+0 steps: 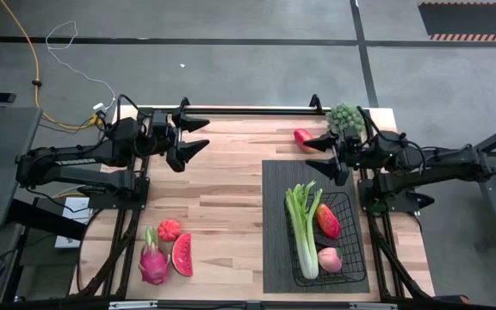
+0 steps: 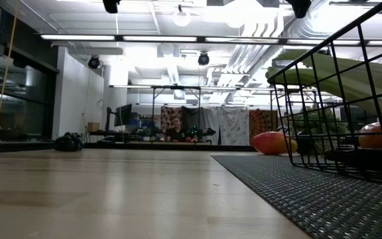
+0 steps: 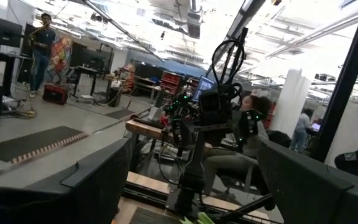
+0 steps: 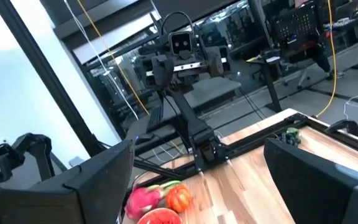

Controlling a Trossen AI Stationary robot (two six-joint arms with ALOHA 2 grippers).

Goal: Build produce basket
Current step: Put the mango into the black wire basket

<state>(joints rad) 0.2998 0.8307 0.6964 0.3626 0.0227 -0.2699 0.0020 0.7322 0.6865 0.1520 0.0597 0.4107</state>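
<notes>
The black wire basket (image 1: 351, 258) stands on a dark ribbed mat at the table's right and holds a celery bunch (image 1: 302, 226), a red-orange mango (image 1: 328, 221) and a peach (image 1: 330, 259). A pink dragon fruit (image 1: 152, 260), a watermelon slice (image 1: 182, 254) and a small red-orange fruit (image 1: 170, 229) lie near the left near corner. A red fruit (image 1: 302, 136) and a green knobbly bunch (image 1: 344, 116) sit by the far edge. Dark grapes (image 2: 68, 141) lie far left. No eggplant shows. My left gripper (image 1: 198, 136) and right gripper (image 1: 324, 157) hover open above the far half, facing each other.
The ribbed mat (image 1: 274, 258) covers the table's right part. Bare wood (image 1: 222, 189) lies between the two grippers and down the middle. A black rail (image 1: 248, 110) runs along the far edge. People sit at desks in the room beyond.
</notes>
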